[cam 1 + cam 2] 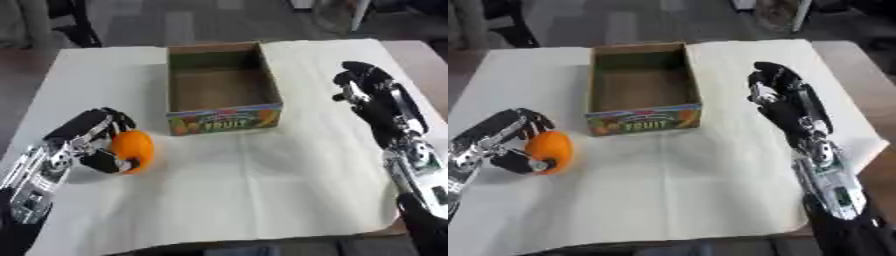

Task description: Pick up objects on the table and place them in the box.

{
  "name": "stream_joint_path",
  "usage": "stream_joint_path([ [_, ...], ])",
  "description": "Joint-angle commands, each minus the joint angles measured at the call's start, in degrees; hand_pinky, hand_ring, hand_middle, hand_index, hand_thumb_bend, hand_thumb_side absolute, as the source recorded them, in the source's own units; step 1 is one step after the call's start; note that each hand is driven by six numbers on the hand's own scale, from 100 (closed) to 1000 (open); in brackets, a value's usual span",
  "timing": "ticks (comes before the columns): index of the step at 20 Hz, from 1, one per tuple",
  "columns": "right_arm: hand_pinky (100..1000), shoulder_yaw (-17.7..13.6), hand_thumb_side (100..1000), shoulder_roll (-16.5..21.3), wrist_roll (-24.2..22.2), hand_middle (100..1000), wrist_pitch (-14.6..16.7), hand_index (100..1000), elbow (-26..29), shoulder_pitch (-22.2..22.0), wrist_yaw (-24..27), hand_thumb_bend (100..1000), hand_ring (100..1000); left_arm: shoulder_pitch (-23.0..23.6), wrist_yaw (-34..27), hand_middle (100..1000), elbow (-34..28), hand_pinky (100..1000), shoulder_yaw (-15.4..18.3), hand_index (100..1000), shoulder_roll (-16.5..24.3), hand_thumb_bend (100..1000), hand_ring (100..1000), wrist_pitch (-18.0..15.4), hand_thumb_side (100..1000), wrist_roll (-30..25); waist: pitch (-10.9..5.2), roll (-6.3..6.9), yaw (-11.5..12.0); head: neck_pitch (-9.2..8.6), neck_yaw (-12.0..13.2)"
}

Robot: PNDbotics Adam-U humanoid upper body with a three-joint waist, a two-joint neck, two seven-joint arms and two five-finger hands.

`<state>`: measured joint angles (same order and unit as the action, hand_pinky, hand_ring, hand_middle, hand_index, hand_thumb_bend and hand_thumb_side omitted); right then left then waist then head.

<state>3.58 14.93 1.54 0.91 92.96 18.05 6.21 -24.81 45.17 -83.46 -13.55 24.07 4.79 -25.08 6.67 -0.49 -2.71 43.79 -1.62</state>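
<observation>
An orange fruit (136,149) sits at the left of the white-covered table, in front of and left of the box. My left hand (92,140) is shut on it, fingers curled over its top and thumb under its near side. The cardboard box (273,87) stands open at the middle back, printed "FRUIT" on its front wall, and nothing shows inside it. My right hand (776,85) hovers to the right of the box with its fingers curled, holding nothing.
A white cloth (262,185) covers the table, with a wide bare stretch in front of the box. The brown table edge (418,52) shows at the far right. Dark chair legs (74,22) stand beyond the far left corner.
</observation>
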Motion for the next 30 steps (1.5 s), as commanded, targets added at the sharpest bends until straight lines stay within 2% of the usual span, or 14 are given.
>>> stream_joint_path([
  [1,618,-0.3,353,1.2,0.0,636,0.0,790,1.0,0.4,0.2,100,773,-0.9,0.7,475,0.2,499,-0.2,647,0.2,426,450,-0.3,146,-0.4,-0.68,-0.08,0.0,0.33,0.0],
  [5,618,-0.3,354,1.2,0.0,635,0.0,790,1.0,0.4,0.2,100,773,-1.2,0.4,396,-0.2,429,-0.1,554,0.3,364,363,-0.2,150,0.3,-0.68,-0.06,-0.1,0.33,-0.1],
  [10,618,-0.4,354,1.2,0.0,636,0.0,790,1.0,0.4,0.3,100,774,-1.6,-0.8,320,-1.8,397,0.3,459,0.6,365,292,-0.7,155,-0.7,-0.69,-0.01,-0.1,0.33,-0.2],
  [11,618,-0.4,354,1.2,0.0,636,0.0,790,1.0,0.3,0.3,100,774,-1.7,-1.0,292,-2.5,388,0.5,421,0.7,288,269,-0.8,179,-0.8,-0.69,0.00,-0.1,0.33,-0.2],
  [12,618,-0.4,354,1.2,0.0,636,0.0,790,1.0,0.3,0.3,100,774,-1.9,-1.1,286,-3.3,386,0.6,413,0.9,281,265,-1.1,183,-0.8,-0.70,0.02,-0.1,0.33,-0.2],
  [14,618,-0.4,354,1.2,0.1,636,0.0,790,1.0,0.3,0.3,100,773,-2.3,-1.2,225,-5.1,367,1.0,353,1.3,182,223,-1.6,196,-0.8,-0.72,0.06,-0.1,0.33,-0.3],
  [19,618,-0.4,353,1.2,0.0,636,0.0,790,1.0,0.2,0.3,100,774,-4.2,-1.0,153,-9.9,332,1.5,283,3.0,144,158,-2.2,192,0.6,-0.86,0.14,-0.1,0.33,-0.3],
  [22,618,-0.4,353,1.2,0.0,636,0.0,790,0.9,0.2,0.3,100,774,-7.1,-1.2,154,-12.0,334,1.9,286,3.9,147,160,-2.2,187,1.6,-1.03,0.15,-0.2,0.33,-0.3],
  [25,618,-0.2,353,1.2,-0.2,636,-0.1,790,0.9,0.1,0.3,100,774,-11.2,-1.0,160,-11.3,340,1.7,292,3.9,153,167,-1.7,180,2.6,-1.28,0.12,-0.4,0.33,-0.1],
  [30,618,0.3,352,1.0,-0.7,636,-0.1,790,0.8,0.3,0.3,100,774,-19.1,0.9,161,-2.5,349,0.0,291,0.3,143,169,-0.8,172,7.8,-1.56,0.01,-1.5,0.33,0.8],
])
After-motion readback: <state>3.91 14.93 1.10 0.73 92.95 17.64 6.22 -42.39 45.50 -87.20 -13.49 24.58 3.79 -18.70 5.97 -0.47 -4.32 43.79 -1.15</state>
